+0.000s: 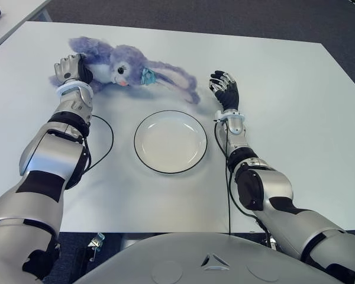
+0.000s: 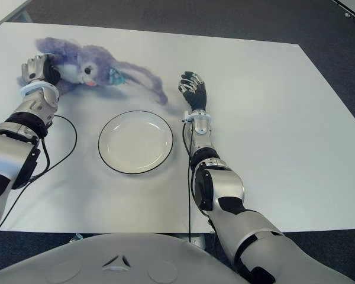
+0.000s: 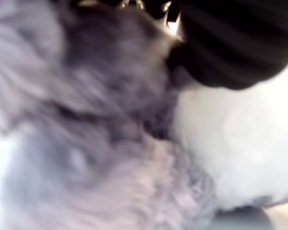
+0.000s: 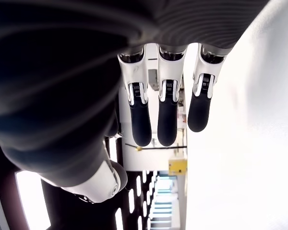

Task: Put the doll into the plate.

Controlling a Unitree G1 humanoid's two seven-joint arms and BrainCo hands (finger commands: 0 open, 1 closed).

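A fluffy purple rabbit doll (image 1: 127, 66) with a white face lies on its side at the far left of the white table (image 1: 296, 118). Its long ears trail right to a tip (image 1: 192, 94) just beyond the plate. My left hand (image 1: 70, 68) is curled into the doll's body; in the left wrist view fur (image 3: 86, 143) fills the picture under a dark fingertip (image 3: 230, 43). The white plate (image 1: 170, 142) with a thin black rim sits empty at the table's middle, nearer me than the doll. My right hand (image 1: 223, 86) hovers right of the ear tip, its fingers (image 4: 167, 115) relaxed and holding nothing.
A black cable (image 1: 110, 137) loops on the table between my left forearm and the plate. Another cable (image 1: 227, 177) runs along my right forearm. Dark floor lies past the table's far edge, and a second table's corner (image 1: 12, 12) shows at the far left.
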